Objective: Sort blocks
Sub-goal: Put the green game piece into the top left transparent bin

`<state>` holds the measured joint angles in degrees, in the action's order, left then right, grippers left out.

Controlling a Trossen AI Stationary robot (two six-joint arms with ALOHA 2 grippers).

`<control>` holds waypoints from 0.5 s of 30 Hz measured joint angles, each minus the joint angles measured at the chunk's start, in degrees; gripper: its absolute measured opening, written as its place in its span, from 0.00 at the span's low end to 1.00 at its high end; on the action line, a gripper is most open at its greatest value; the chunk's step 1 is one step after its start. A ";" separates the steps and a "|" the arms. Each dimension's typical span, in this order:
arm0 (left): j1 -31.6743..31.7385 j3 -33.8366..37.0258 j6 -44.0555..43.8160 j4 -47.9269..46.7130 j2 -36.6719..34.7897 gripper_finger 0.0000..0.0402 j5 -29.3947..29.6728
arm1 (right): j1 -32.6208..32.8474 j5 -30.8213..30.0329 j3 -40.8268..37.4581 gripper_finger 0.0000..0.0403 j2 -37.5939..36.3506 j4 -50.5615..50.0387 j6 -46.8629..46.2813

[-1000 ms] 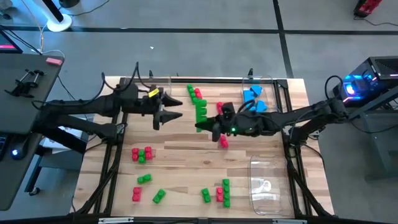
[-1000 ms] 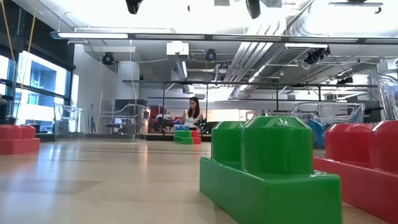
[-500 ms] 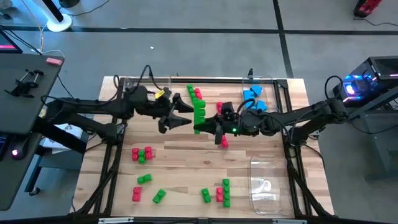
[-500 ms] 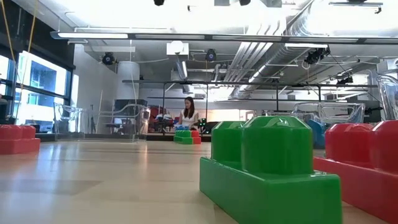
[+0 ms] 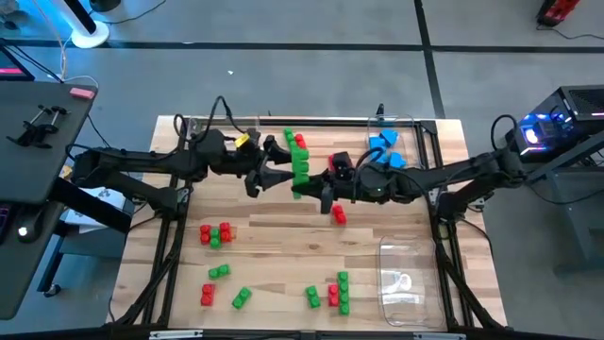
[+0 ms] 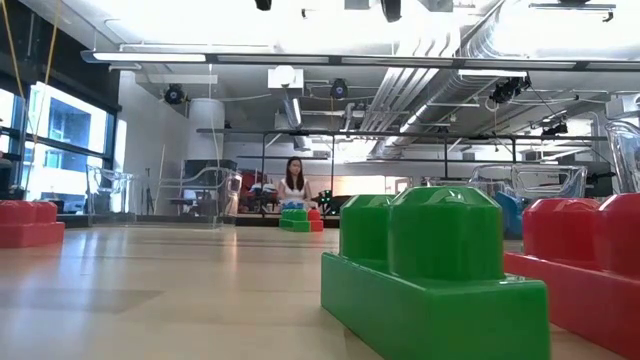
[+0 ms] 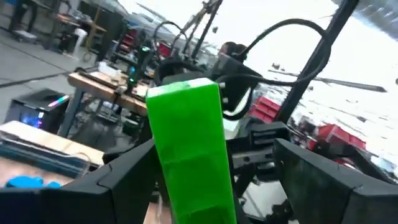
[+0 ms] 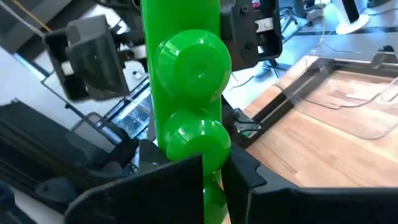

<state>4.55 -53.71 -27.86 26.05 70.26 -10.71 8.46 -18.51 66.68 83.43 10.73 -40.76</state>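
I have the right gripper point(image 5: 304, 192) clenched on the lower end of a green block stack point(image 5: 301, 168), a column of joined green blocks held up above the middle of the table point(image 5: 283, 236); the right wrist view shows its studs point(image 8: 194, 59) facing the camera and my two dark fingers pinching its base. The left gripper point(image 5: 279, 162) has its jaws spread wide and sits just at nine o'clock of the stack, and in the left wrist view the green column point(image 7: 189, 149) stands between the open fingers without either visibly touching it. I judge this to be a handover, or a two-handed pull to split the stack. The risk is closing the left jaws off-centre: that would lever the column sideways out of the right grip, or snap it at a joint, and drop pieces among the red and green blocks point(image 5: 215, 233) lying loose at seven o'clock. The red row point(image 5: 300, 142) at twelve o'clock and the single red block point(image 5: 339, 215) at five o'clock of the stack sit near enough to be knocked if either arm swings low. The blue blocks point(image 5: 384, 147) lie at two o'clock by the clear tray point(image 5: 401, 274), well apart from the grippers.
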 joint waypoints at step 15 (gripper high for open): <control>0.31 0.00 0.13 -5.94 0.07 0.72 1.43 | -0.60 0.60 -0.01 0.00 3.80 5.03 -1.26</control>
<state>4.86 -53.71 -27.73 20.11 70.32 -9.28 7.86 -17.91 66.67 87.23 15.75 -42.02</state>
